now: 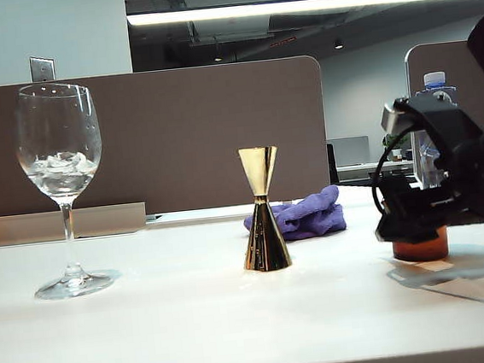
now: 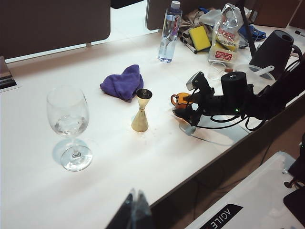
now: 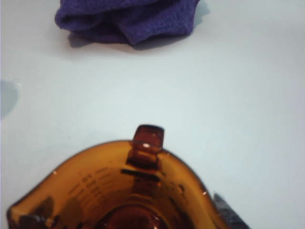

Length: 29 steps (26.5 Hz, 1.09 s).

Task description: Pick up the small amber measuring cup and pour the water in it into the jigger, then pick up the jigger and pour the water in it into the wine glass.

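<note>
My left hand (image 2: 135,210) shows only dark fingertips above the near desk (image 1: 196,323) edge; I cannot tell its state. From the left stand the wine glass (image 1: 61,177), then the jigger (image 1: 263,209), then the small amber measuring cup (image 1: 421,246) on the desk. My right hand (image 1: 408,217) surrounds this cup; I cannot tell if it grips.
</note>
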{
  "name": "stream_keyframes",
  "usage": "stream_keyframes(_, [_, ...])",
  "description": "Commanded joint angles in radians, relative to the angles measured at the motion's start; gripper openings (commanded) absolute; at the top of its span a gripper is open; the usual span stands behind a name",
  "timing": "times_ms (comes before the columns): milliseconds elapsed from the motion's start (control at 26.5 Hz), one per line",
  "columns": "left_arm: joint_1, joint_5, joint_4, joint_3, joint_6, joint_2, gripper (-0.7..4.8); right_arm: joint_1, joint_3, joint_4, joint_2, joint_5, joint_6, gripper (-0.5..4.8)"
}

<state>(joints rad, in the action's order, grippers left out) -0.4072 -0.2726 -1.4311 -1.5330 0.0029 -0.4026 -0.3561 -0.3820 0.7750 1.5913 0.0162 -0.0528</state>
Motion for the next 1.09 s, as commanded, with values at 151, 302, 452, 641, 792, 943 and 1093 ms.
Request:
stream_keyframes(151, [0.0,-0.001,-0.003,-0.003,-0.003,0.0,-0.02,0.0,0.05,-0.069,-0.137,-0.085,0.002,4.42])
stream_keyframes(302, [0.0,-0.001,-0.003,-0.003,-0.003,0.0,-0.02,0.0,0.062,-0.206,-0.32,-0.088,0.002,4.42])
stream_keyframes(452, [0.0,-0.001,-0.003,-0.003,-0.003,-0.001,-0.02,-0.005,0.057,-0.354,-0.526,-0.08,0.005,4.42])
stream_keyframes(641, [0.0,-0.002,-0.003,-0.003,-0.003,-0.001,-0.02,-0.038,0.052,-0.385,-0.571,-0.013,0.004,4.41])
stream_keyframes(792, [0.0,-0.001,-0.003,-0.003,-0.003,0.0,-0.02,-0.096,0.015,-0.381,-0.529,-0.011,-0.004,4.41])
stream_keyframes(943, [0.0,-0.001,-0.003,-0.003,-0.003,-0.001,-0.02,-0.133,-0.053,-0.38,-0.436,0.008,-0.003,4.41])
stream_keyframes(1093, [0.0,-0.001,-0.003,-0.003,-0.003,0.0,-0.02,-0.192,-0.128,-0.379,-0.331,0.013,-0.003,4.41])
